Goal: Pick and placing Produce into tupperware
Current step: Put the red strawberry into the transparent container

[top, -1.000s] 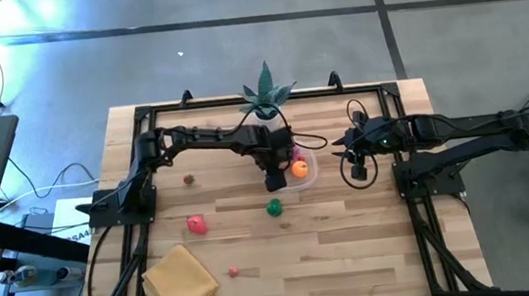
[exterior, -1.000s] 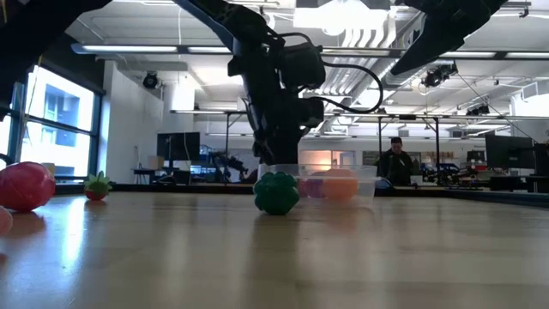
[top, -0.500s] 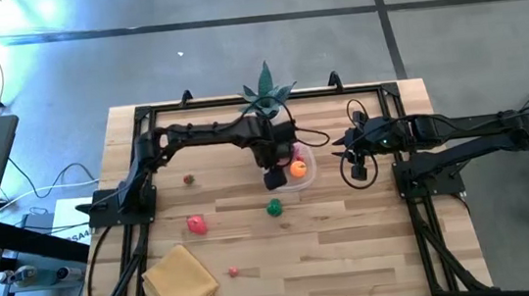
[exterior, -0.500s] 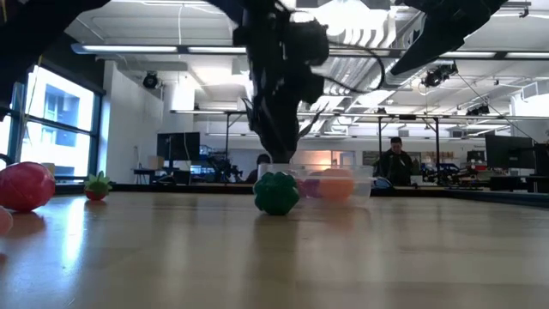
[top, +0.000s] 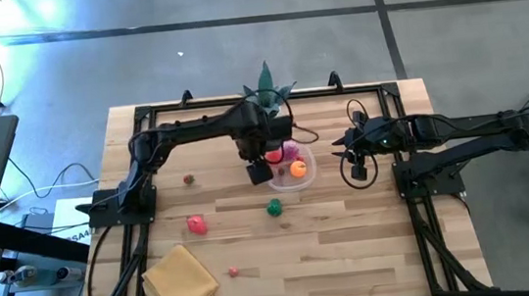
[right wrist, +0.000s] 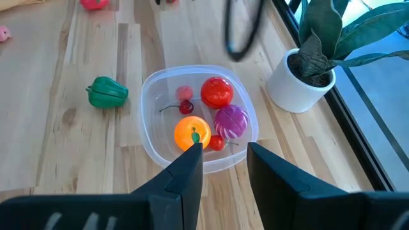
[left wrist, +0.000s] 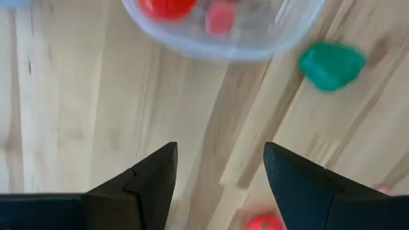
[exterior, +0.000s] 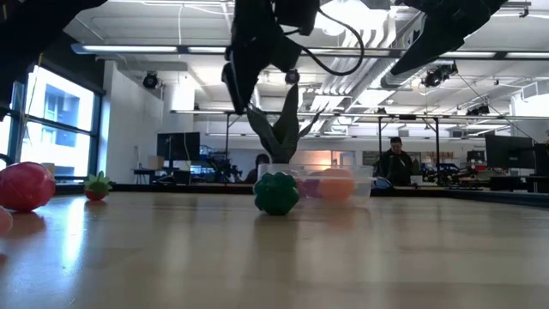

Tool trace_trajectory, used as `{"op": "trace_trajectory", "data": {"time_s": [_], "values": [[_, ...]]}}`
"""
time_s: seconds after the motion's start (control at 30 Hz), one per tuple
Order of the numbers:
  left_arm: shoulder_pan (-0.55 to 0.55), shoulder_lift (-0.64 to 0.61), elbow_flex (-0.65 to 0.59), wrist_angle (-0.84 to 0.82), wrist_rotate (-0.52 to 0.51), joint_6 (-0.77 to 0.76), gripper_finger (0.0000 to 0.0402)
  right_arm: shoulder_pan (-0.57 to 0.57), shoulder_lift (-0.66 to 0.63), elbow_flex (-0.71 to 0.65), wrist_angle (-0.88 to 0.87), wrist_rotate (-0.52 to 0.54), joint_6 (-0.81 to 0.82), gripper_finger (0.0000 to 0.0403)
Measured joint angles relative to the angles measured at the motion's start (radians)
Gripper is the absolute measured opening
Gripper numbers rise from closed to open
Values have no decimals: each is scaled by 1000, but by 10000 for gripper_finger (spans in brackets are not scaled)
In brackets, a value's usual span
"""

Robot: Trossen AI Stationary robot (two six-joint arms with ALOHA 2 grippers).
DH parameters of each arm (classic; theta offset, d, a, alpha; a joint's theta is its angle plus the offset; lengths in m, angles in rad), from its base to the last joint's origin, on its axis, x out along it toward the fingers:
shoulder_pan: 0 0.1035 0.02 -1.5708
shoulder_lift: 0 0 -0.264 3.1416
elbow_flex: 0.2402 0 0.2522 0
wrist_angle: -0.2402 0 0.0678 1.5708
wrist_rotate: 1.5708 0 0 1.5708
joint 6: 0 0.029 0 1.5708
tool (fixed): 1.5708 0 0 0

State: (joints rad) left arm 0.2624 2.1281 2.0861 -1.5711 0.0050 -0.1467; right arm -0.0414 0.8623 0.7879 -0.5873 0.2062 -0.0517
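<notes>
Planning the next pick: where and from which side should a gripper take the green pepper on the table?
Judging by its pose, come straight down on the green pepper, which lies on its side clear of the tupperware, and close the fingers across its blocky body, not the stem end. The open left gripper is nearest.

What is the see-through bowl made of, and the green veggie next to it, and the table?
The tupperware looks like thin clear plastic: the wood shows through its glossy walls. The green pepper seems to be moulded toy plastic, smooth and evenly coloured, though rubber is possible. The table looks like pale wooden planks, with visible grain and seams.
</notes>
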Motion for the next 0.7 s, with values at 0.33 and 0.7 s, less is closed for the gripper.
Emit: {"op": "trace_trajectory", "data": {"time_s": [0.33, 0.7], "values": [[-99, -4, -28, 1, -95, -20, 221, 0, 0, 0, 0, 0, 0, 113], [-138, -272, -397, -1, -232, -174, 220, 0, 0, 0, 0, 0, 0, 113]]}}
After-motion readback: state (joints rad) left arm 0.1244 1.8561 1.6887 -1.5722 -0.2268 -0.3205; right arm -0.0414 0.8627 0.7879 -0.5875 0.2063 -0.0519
